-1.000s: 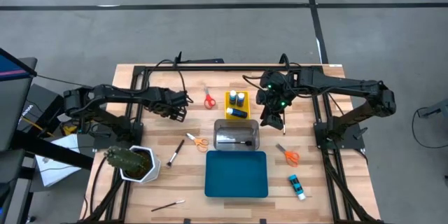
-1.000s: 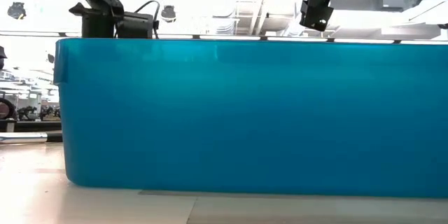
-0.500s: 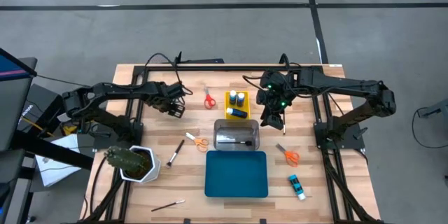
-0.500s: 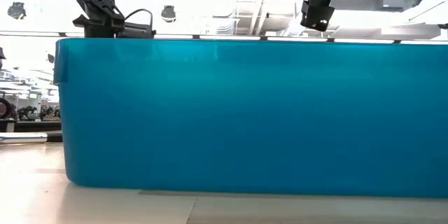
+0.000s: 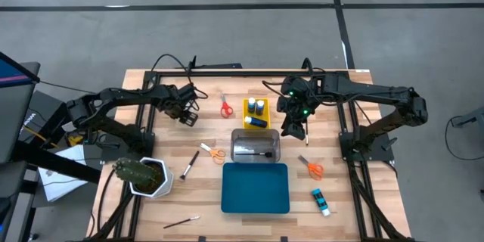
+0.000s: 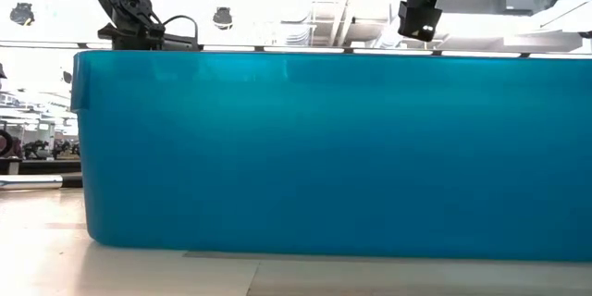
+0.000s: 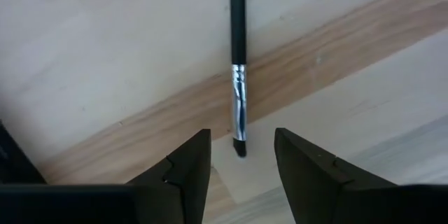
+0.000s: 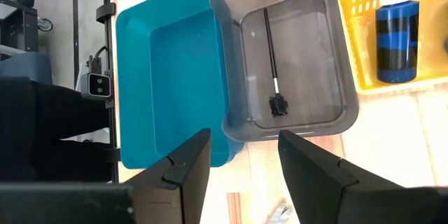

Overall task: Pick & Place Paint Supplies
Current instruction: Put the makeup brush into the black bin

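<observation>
Left pincer (image 5: 188,111) hovers over the back left part of the wooden tabletop (image 5: 174,197), and its wrist camera shows its two dark fingers (image 7: 189,164) apart with nothing between them, above a black-handled paintbrush (image 7: 238,56) with a silver ferrule lying on the wood, the brush tip just beyond the gap. Right pincer (image 5: 295,125) hangs above the tabletop just right of the yellow tray (image 5: 246,113), its fingers (image 8: 189,168) also parted and empty. From its wrist view the clear tray (image 8: 336,105) holds one dark paintbrush (image 8: 271,70), the blue tray (image 8: 136,77) lies right beside it, and a blue bottle (image 8: 397,40) with a white cap lies in the yellow tray. In the high view, red-handled scissors (image 5: 225,107) lie between the left pincer and the yellow tray, orange scissors (image 5: 215,152) sit left of the clear tray, and a second orange pair (image 5: 312,168) lies to the right of the blue tray. Another blue bottle (image 5: 321,201) lies near the front right, a paintbrush (image 5: 188,165) rests beside the potted cactus (image 5: 140,174), and one more brush (image 5: 181,221) lies at the front left edge.
</observation>
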Robot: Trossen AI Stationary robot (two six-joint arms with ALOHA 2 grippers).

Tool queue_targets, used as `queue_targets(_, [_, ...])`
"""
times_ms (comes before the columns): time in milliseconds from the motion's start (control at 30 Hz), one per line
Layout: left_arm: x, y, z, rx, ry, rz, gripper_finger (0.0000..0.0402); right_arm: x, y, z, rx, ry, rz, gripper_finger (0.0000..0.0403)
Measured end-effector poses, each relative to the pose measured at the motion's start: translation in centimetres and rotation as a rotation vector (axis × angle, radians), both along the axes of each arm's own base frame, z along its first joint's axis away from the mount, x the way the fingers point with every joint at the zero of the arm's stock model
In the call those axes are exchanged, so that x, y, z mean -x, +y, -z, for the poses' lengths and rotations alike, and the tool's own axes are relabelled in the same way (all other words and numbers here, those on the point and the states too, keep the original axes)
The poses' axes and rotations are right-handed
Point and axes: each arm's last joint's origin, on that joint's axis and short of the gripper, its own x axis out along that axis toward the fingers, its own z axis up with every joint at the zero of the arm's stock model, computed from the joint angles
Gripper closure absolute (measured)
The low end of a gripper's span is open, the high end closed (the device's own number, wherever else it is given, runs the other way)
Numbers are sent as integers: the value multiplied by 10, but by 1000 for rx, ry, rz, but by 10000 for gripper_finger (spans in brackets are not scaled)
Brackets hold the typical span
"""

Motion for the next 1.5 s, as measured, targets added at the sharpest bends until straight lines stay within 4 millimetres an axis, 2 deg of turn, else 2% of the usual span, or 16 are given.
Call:
queue_targets(433, [14,-11,27,50,-18,-28,252,0,0,0,-5,4,11,239])
queue_targets(1067, [17,-5,28,26,-34,-65,254,0,0,0,-4,4,11,239])
queue_targets(1267, [17,-4,28,16,-37,-73,275,0,0,0,-4,3,11,239])
queue_targets(1500, [16,-3,29,-3,-45,-73,322,0,0,0,-3,3,12,239])
